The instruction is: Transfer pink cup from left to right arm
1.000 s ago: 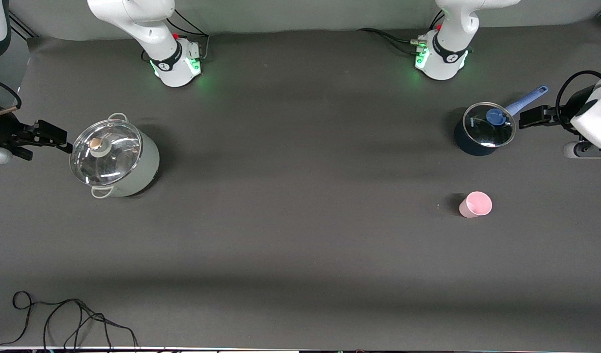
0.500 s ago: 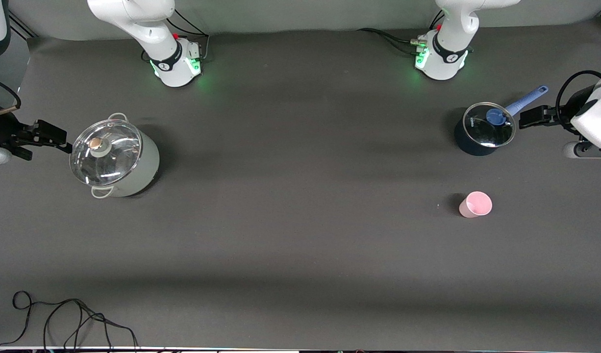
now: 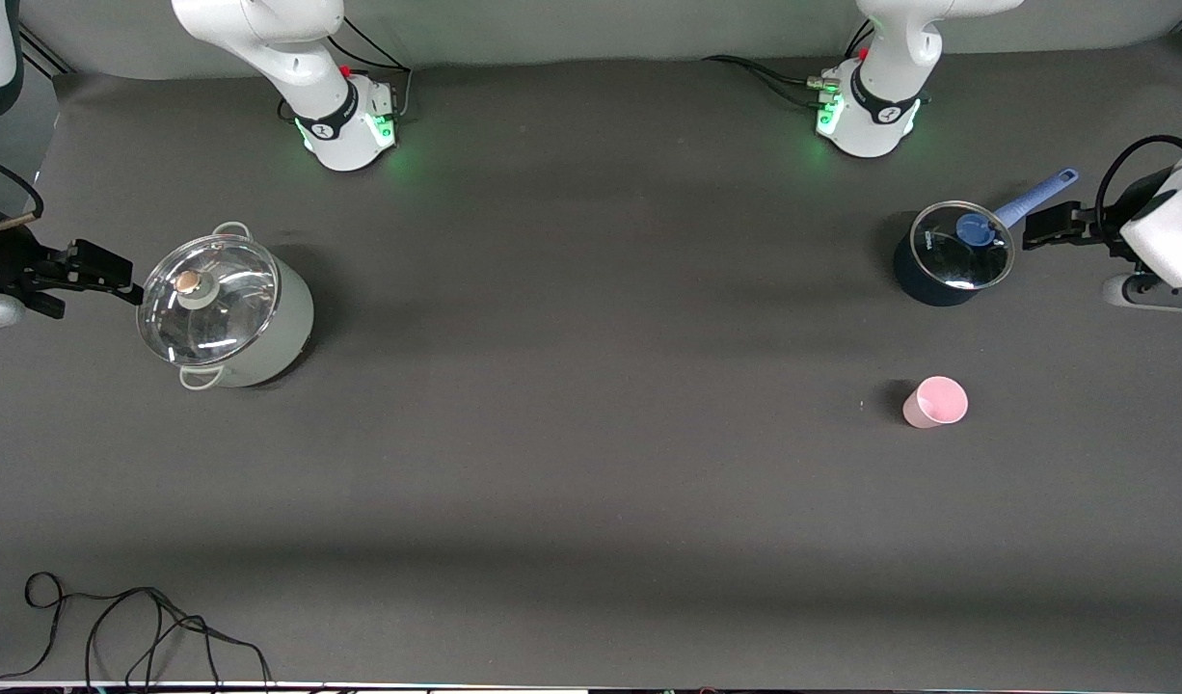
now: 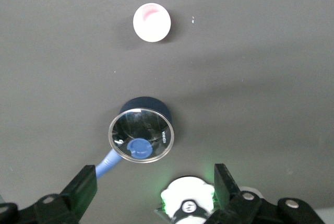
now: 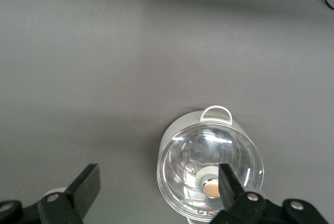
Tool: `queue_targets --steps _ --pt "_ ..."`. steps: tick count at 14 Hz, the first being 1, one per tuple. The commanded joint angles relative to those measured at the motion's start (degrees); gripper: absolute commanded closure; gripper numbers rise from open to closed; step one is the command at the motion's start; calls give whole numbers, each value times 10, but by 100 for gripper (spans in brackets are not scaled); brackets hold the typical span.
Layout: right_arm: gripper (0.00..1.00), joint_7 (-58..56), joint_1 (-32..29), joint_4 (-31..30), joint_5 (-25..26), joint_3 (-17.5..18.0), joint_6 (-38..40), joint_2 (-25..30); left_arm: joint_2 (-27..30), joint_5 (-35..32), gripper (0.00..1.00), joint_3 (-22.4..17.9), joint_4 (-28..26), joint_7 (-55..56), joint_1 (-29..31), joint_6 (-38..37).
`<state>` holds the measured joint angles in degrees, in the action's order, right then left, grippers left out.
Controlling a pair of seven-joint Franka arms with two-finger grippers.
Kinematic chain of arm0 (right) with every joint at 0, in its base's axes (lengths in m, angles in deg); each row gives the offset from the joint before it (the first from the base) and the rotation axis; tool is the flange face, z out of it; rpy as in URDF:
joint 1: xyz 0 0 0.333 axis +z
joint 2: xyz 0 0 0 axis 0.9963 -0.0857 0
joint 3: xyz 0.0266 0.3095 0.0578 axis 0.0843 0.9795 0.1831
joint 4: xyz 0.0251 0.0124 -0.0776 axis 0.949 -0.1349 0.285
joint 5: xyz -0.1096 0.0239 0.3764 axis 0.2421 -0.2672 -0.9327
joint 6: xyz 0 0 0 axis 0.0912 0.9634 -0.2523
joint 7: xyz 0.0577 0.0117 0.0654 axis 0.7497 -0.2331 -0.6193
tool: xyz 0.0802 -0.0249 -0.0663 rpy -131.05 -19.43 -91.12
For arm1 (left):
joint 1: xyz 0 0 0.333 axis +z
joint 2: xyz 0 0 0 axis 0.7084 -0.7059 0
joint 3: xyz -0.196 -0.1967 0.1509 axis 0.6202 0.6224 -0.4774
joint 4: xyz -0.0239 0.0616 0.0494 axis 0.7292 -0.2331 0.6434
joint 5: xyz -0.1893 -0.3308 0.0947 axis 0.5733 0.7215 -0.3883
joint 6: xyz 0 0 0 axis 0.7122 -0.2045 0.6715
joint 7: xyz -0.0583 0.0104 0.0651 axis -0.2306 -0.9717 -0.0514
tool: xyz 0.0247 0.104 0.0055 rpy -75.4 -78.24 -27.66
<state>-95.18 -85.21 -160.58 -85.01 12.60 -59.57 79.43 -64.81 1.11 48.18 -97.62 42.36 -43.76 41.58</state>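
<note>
Front view: pink cup [image 3: 935, 402] apart from left end effector [image 3: 1034, 230].

The table [image 3: 591, 463] is covered with a dark grey matt sheet that looks like soft cloth or rubber. The pink cup [image 3: 935, 402] looks like smooth matt plastic. The pale green pot [image 3: 227, 311] and the dark blue saucepan [image 3: 950, 255] both have glossy glass lids that reflect light, and the arms have shiny white shells.
</note>
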Motion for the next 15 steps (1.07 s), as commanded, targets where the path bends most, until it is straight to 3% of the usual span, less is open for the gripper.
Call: queue_targets --steps 1,5,10,15 --pt "0 -11 5 10 -8 -5 -1 -4 -10 -6 0 -4 15 -138 23 -3" --pt "0 -7 5 14 -10 -4 -1 -2 -15 -29 0 -8 14 -344 45 18" --pt "0 -10 5 16 -10 -4 -1 -3 -15 -13 0 -7 13 -658 118 95" --pt "0 -6 5 19 -9 -6 -1 -3 -47 136 0 -7 13 -878 201 114"
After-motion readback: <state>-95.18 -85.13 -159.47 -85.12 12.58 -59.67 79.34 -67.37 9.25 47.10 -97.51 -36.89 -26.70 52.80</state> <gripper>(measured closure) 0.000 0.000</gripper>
